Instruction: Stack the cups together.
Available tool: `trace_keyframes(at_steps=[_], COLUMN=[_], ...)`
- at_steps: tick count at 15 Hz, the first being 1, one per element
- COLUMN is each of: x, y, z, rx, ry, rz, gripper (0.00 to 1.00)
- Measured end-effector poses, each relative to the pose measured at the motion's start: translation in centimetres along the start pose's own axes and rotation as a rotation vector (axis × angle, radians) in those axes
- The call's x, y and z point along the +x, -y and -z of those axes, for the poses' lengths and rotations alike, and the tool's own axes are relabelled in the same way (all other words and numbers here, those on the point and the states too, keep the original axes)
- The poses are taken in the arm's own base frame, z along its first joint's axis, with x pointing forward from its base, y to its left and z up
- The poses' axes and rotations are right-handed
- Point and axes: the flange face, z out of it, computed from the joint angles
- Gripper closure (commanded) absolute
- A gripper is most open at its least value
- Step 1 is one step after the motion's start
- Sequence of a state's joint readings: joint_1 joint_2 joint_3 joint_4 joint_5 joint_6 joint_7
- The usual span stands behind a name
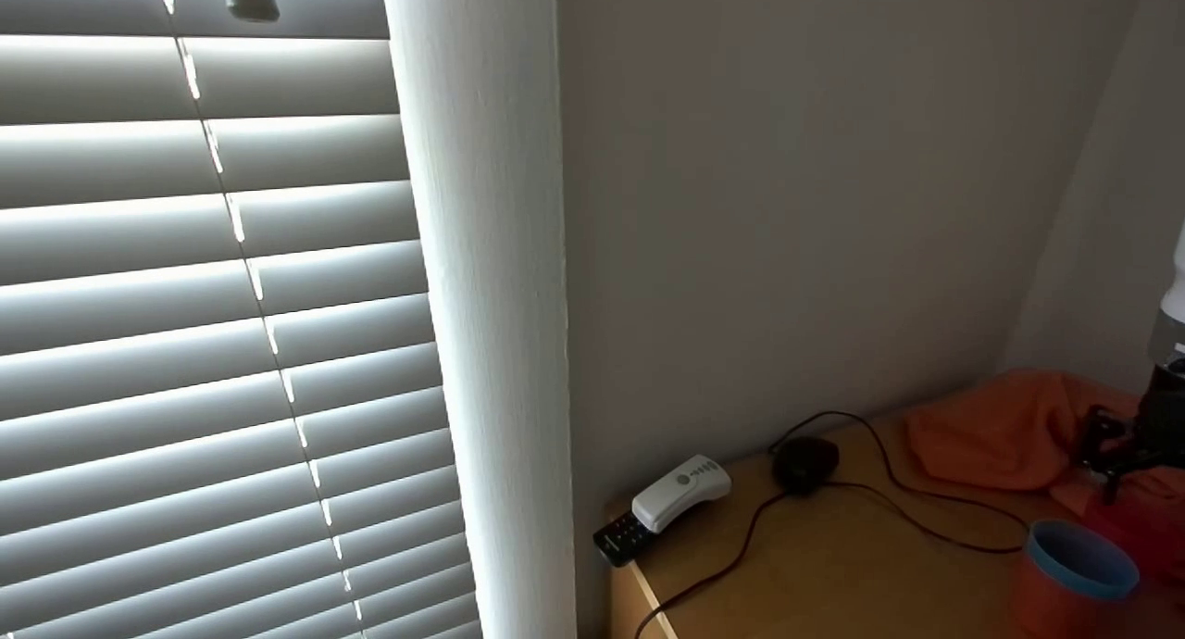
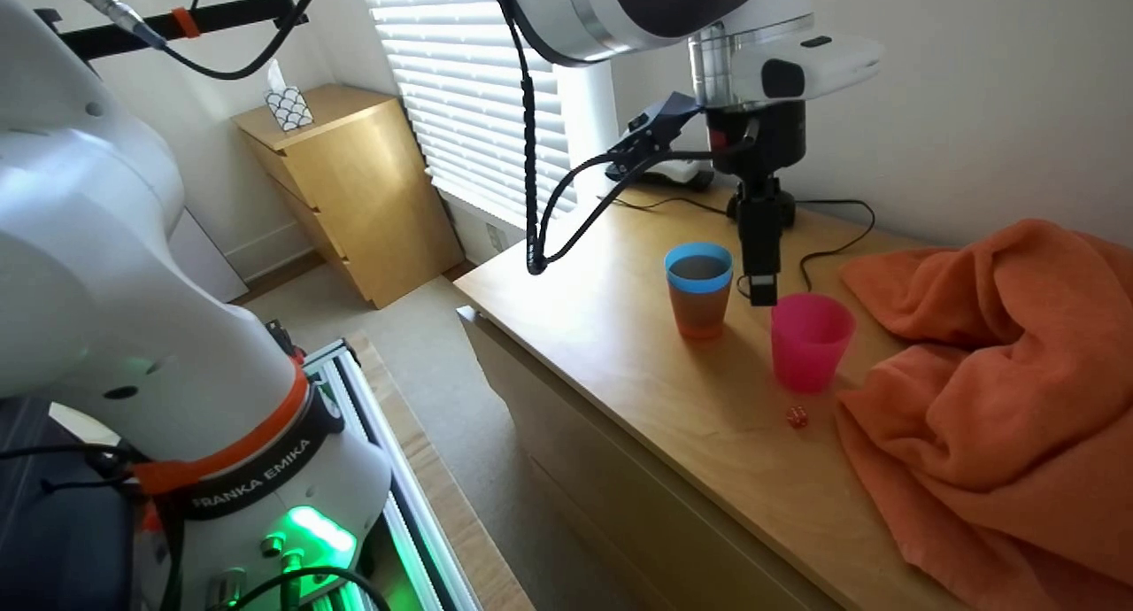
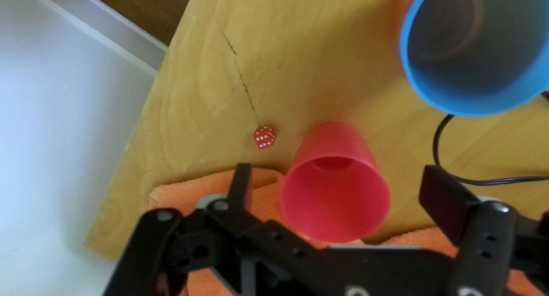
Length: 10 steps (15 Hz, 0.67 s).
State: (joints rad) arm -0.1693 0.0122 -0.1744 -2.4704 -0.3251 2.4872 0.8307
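"Cups, then — what's the gripper doing?"

"Wrist view: fingers wide apart, framing the pink cup; in an exterior view the near finger hides the gap."

"And the blue cup?"

"Nearby on the wooden tabletop — nested in the orange cup."

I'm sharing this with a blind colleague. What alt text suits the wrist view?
A pinkish-red cup appears between the two sides of an open, empty robot hand. At upper right, a blue-rimmed cup is cut off by the frame. Left of the pinkish-red cup, a red die lies on a wooden tabletop, and an orange cloth shows at the bottom.
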Motion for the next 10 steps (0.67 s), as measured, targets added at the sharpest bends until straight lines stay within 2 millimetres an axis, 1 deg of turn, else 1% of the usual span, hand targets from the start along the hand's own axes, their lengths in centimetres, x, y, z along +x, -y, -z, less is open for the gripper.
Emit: trace_keyframes(at_steps=[4,10], x=[0.1,0.2], y=[-1.7,-3.0], z=[-1.9,-3.6], rx=[-0.023,-0.021], ry=[0.032,0.036], rz=[-0.116,-0.241], gripper=[0.00,0.00])
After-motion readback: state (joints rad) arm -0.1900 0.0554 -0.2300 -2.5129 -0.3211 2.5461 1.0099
